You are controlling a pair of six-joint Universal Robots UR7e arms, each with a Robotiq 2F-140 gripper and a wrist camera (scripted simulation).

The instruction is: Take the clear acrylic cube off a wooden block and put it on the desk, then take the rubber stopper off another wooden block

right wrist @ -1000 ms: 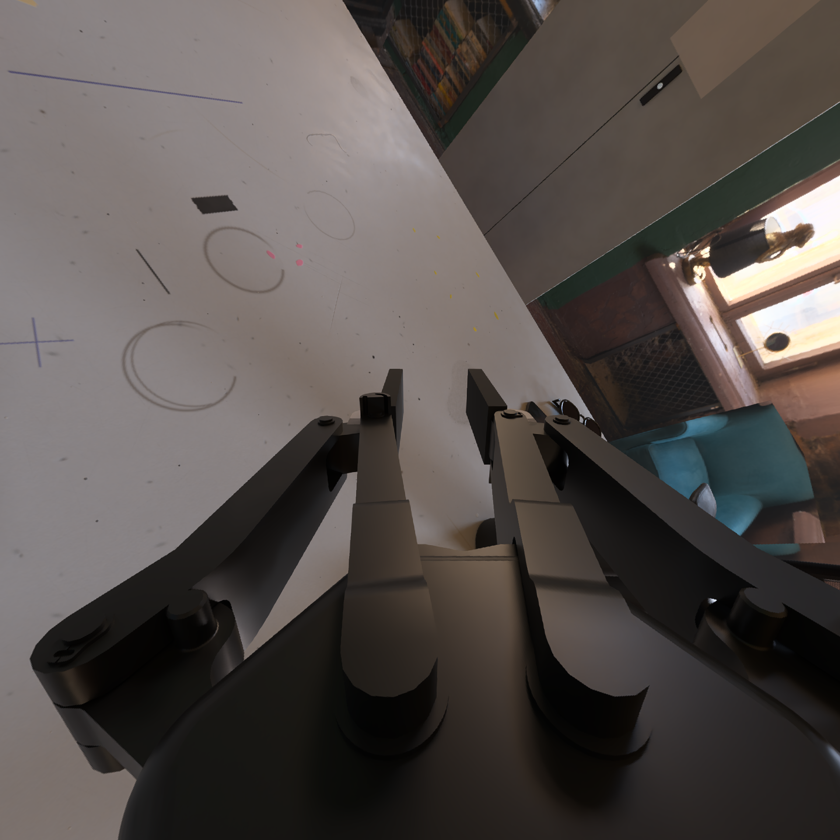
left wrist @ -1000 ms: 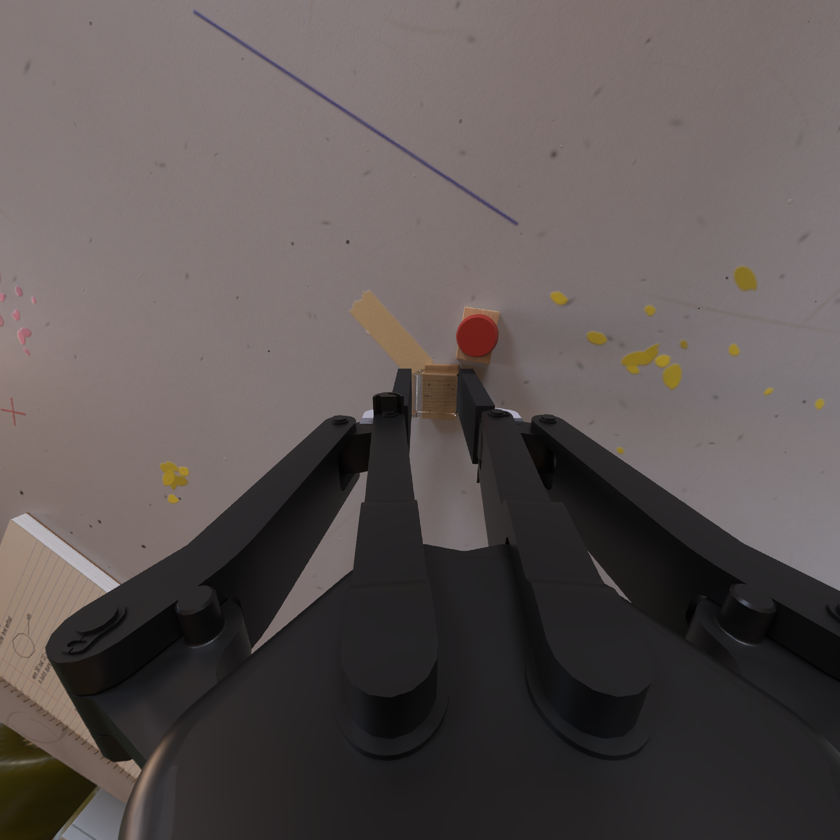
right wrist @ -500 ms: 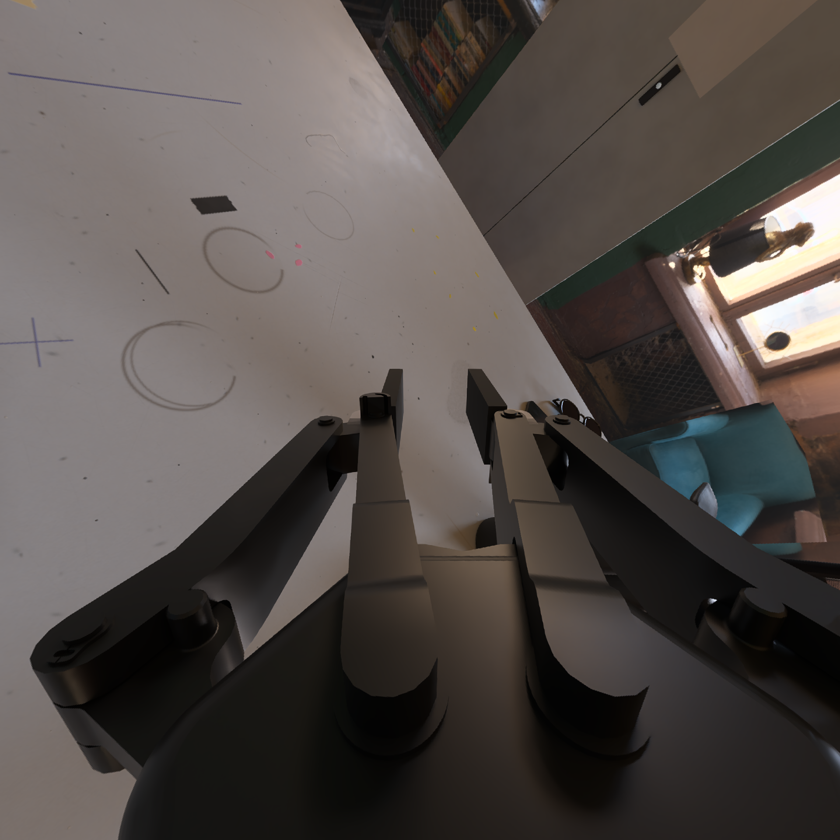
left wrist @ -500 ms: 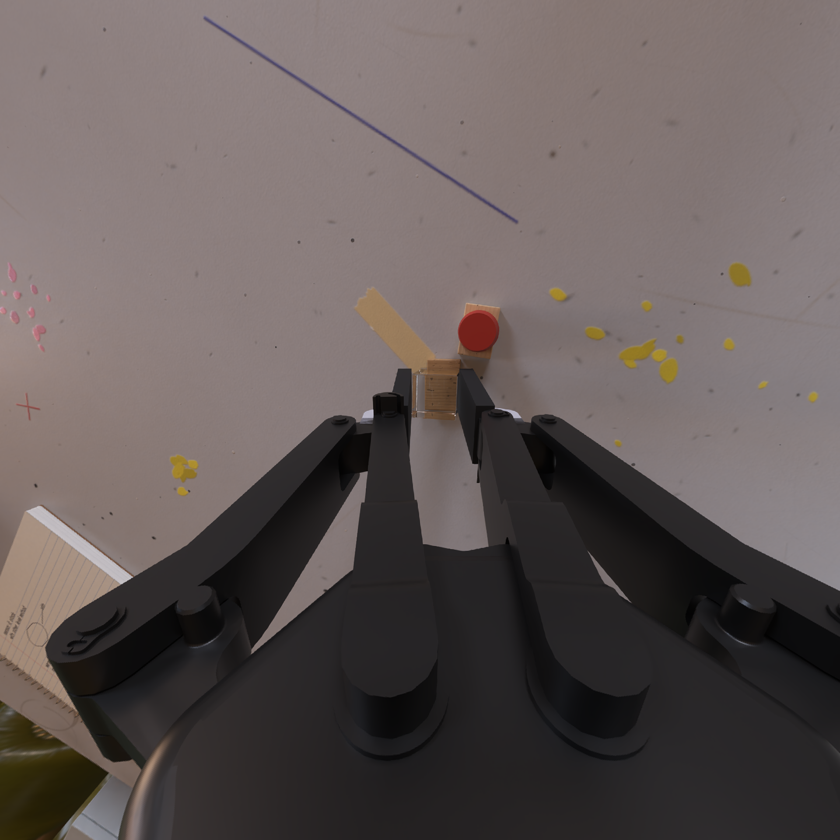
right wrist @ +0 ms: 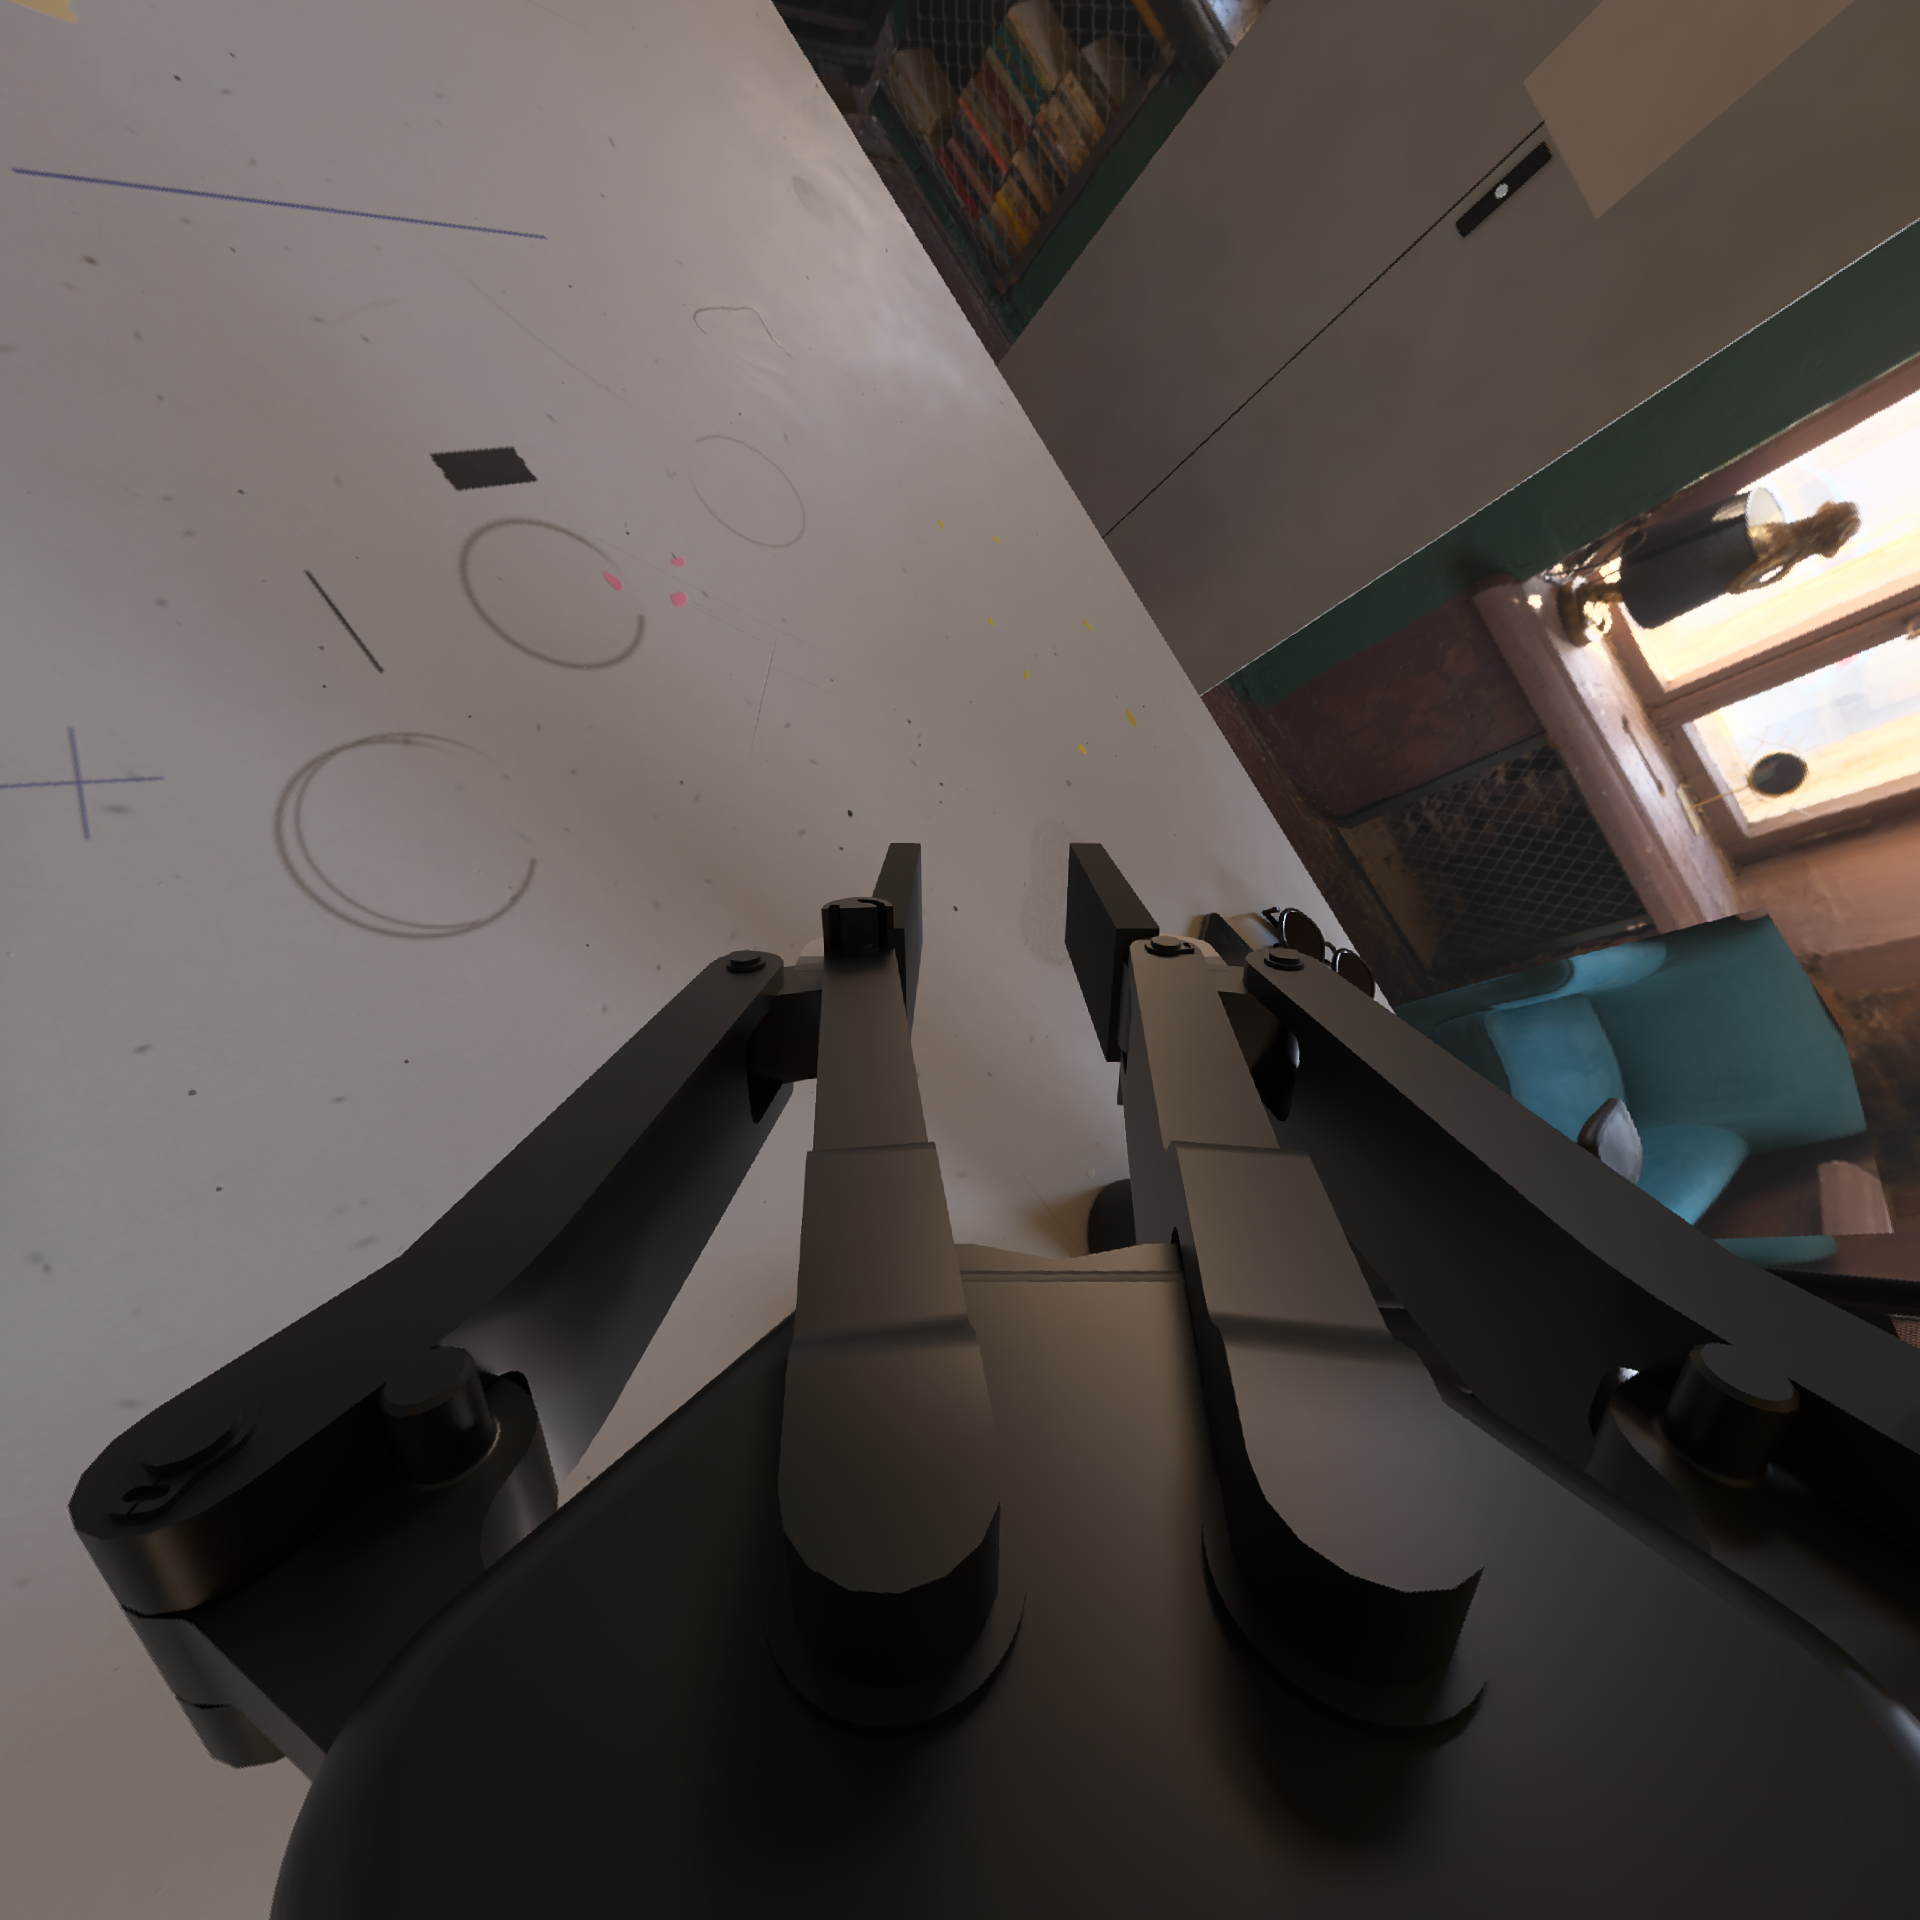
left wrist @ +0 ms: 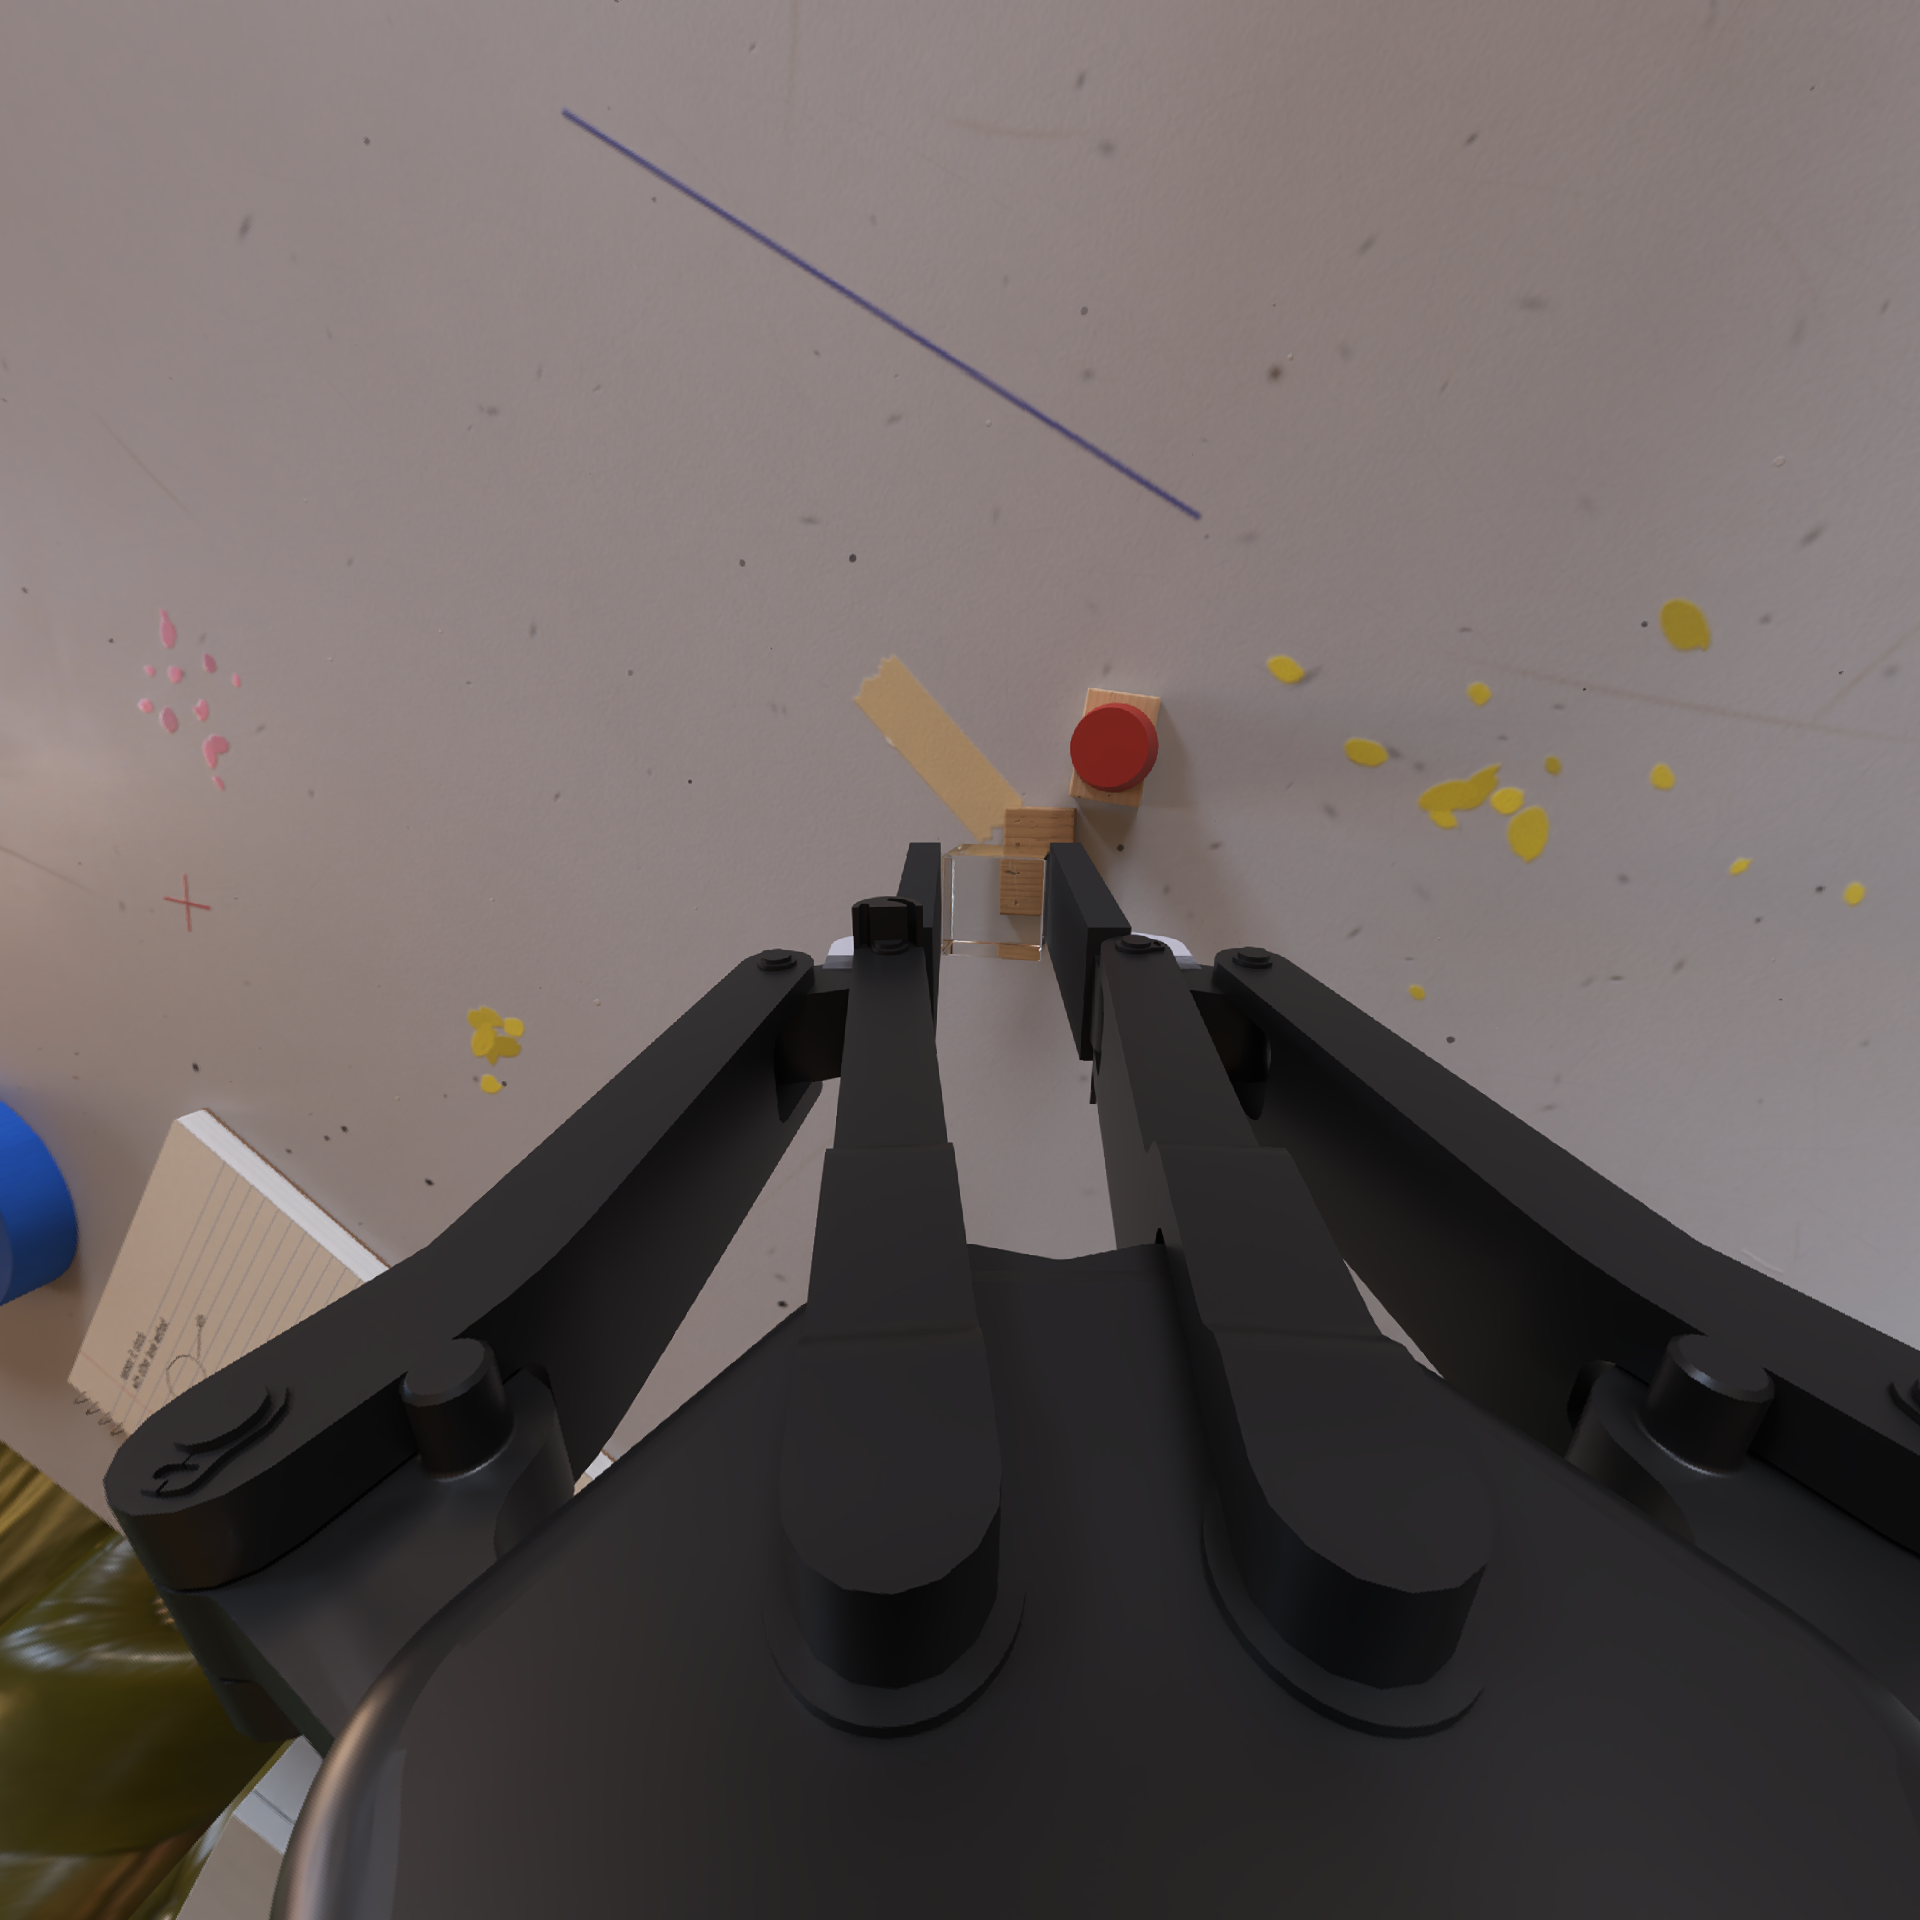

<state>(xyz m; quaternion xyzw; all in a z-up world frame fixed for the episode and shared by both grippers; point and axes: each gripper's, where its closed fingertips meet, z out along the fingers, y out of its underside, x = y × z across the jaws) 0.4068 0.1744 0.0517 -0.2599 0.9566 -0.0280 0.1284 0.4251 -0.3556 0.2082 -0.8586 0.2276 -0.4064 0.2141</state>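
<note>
In the left wrist view my left gripper (left wrist: 992, 899) is shut on the clear acrylic cube (left wrist: 977, 904) and holds it lifted above the desk. The wooden block (left wrist: 1039, 828) it came from shows just beyond and partly through the cube. A red rubber stopper (left wrist: 1114, 746) sits on a second wooden block (left wrist: 1120, 707) a little farther right. In the right wrist view my right gripper (right wrist: 994, 904) is open and empty above bare desk; none of the task objects show there.
A strip of tan tape (left wrist: 925, 743) lies left of the blocks. A lined notepad (left wrist: 208, 1268) and a blue object (left wrist: 31, 1210) are at the lower left. In the right wrist view the desk edge (right wrist: 1143, 613) runs diagonally, with sunglasses (right wrist: 1314, 951) near it.
My left gripper has risen with the cube, which now sits off the wooden block and to its left. A blue object has come into view. The right gripper has not moved.
</note>
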